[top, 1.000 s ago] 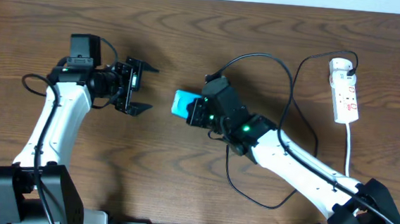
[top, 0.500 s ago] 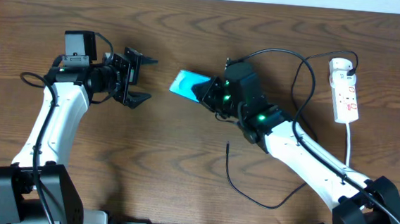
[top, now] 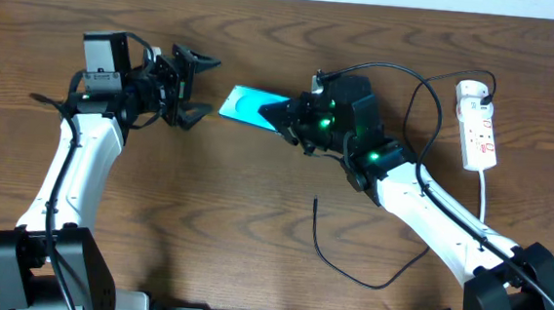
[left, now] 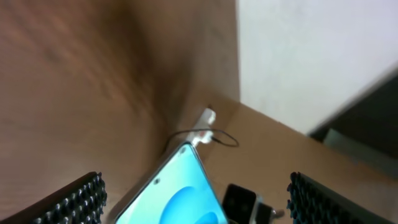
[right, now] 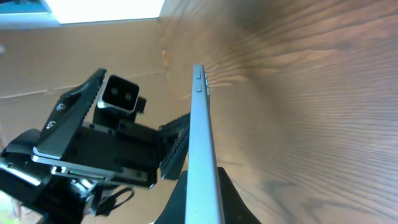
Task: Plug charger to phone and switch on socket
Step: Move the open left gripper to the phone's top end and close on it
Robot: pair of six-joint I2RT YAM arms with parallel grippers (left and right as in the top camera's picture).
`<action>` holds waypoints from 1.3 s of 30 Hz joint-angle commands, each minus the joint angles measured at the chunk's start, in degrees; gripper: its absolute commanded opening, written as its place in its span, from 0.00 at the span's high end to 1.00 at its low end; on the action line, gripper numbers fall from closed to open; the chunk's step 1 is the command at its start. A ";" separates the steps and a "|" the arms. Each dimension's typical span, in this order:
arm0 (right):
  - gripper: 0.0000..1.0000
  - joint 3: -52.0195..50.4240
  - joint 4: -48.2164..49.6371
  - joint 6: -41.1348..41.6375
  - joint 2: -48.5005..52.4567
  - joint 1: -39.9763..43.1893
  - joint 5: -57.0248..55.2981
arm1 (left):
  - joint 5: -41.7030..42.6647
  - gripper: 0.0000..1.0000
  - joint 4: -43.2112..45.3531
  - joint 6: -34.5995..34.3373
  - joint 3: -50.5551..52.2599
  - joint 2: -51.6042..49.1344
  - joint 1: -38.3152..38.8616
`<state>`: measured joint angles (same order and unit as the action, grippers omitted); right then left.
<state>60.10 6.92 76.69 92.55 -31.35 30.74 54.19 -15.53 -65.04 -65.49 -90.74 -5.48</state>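
The right fingers [top: 293, 129] are clamped on one end of the phone [top: 249, 108] and hold it off the worktop [top: 203, 228]. The phone's blue screen faces upward at a tilt and its free end points toward the left arm. In the right wrist view the phone shows edge-on, with its side buttons near the far end. The left fingers [top: 194, 116] are spread wide apart, near the phone's free end and empty. In the left wrist view the lit screen sits in the gap between them, further off. The power strip [top: 477, 125] lies at the right edge of the worktop, its white cord [top: 482, 204] trailing toward the robot. The charger cable [top: 386, 275] runs from the far end of the strip in loose loops across the wood. Its small tip lies on the worktop below the right arm, well apart from the phone
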 commanded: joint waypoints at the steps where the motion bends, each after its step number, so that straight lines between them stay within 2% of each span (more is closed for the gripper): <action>1: 0.99 0.96 1.70 1.92 -0.28 0.31 1.79 | 4.46 0.08 1.60 0.96 -0.22 0.39 -0.24; 29: 0.99 0.98 7.72 2.12 -0.28 0.61 -3.78 | 6.86 0.08 1.68 5.27 -0.20 0.39 0.48; 39: 0.99 0.96 10.49 2.14 -0.28 0.55 -3.39 | 6.86 0.07 7.30 4.72 -0.20 0.39 3.89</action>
<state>60.10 16.60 78.56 92.55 -31.24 27.33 59.94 -8.84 -61.01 -65.49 -90.74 -2.48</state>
